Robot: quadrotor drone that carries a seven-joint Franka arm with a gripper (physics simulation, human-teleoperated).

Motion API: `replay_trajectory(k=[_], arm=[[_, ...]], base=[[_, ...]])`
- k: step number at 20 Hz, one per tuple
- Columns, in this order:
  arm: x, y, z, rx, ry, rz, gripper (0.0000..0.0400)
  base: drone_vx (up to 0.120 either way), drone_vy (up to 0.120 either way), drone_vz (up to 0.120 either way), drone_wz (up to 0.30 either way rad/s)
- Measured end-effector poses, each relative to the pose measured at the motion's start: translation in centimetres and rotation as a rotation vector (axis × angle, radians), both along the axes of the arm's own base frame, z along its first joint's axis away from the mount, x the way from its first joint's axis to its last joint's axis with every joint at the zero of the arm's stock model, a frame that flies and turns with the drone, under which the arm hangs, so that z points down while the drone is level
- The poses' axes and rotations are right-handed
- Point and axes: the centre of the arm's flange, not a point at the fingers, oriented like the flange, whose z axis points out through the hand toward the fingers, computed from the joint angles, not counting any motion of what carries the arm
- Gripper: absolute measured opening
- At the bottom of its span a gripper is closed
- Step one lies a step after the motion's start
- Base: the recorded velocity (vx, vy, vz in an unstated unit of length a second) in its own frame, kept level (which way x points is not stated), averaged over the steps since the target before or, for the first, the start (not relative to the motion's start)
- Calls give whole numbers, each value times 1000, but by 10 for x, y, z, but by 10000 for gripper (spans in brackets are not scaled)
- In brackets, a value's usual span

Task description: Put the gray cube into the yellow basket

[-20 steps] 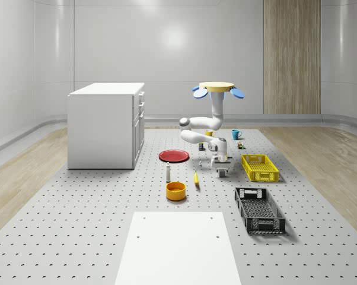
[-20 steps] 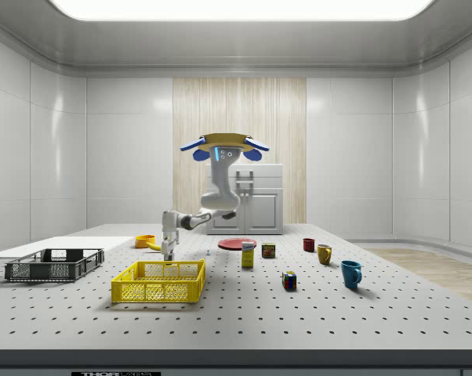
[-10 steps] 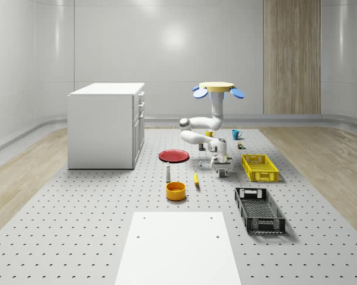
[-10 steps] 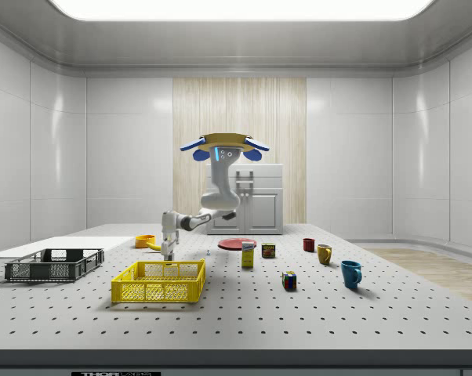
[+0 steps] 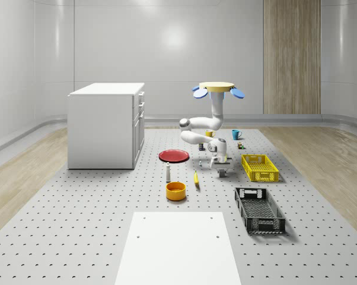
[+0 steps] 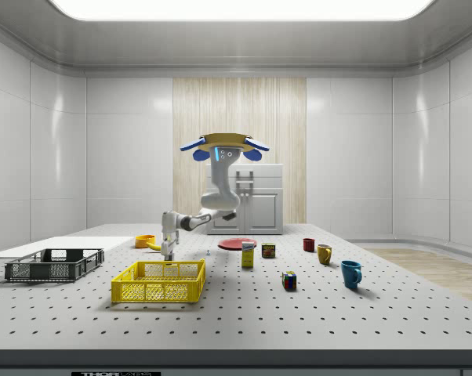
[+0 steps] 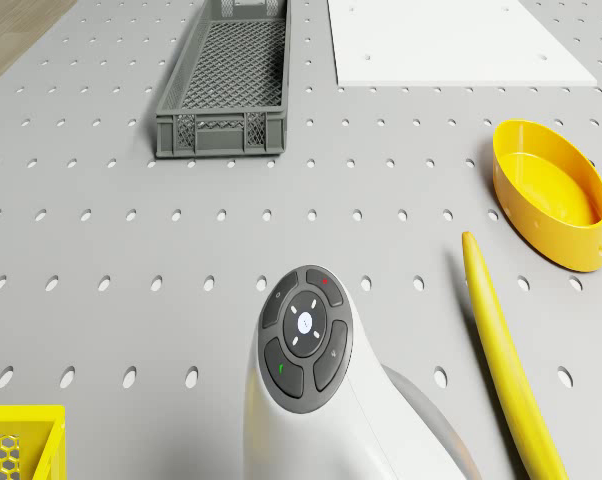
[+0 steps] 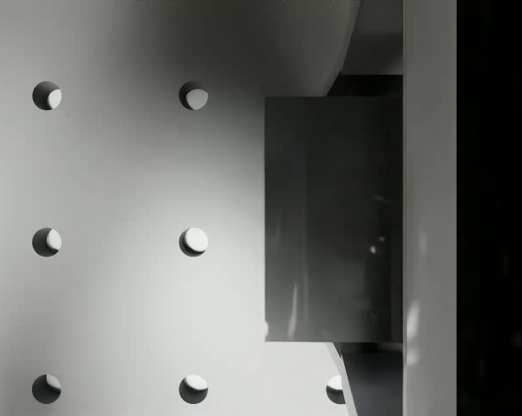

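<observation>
We hover beside yellow basket [image 5: 260, 167] | pincer [image 5: 223, 173] clamped on gray cube [image 8: 330, 217] | rigid, smooth, probably light; grip flat opposite faces

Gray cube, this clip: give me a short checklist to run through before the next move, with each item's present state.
1. Gray cube lies right at the gripper: ok.
2. Secure grasp on the cube: cannot tell.
3. Cube in the yellow basket: not ok, it is still outside.
4. Basket stands beside the gripper, on the whole-scene view's right, nothing between them: ok.
5. Drone hovers above the table, arm reaching down: ok.
6. Banana lies apart from the gripper: ok.
</observation>
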Motion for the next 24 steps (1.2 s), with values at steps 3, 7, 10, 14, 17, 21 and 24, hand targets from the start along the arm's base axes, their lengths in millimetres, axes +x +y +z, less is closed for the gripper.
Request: replay_trajectory(k=[3,7,10,14,17,21,24], arm=[[0,0,-9,0,0,0,253],[0,0,-21,0,0,0,251],[0,0,-26,0,0,0,251],[0,0,-29,0,0,0,250],[0,0,-30,0,0,0,250],[0,0,-30,0,0,0,250],[0,0,-31,0,0,0,250]], base=[[0,0,40,0],[0,0,120,0],[-67,67,120,0],[-120,120,120,0],[-120,120,120,0],[-50,120,120,0],[0,120,120,0]])
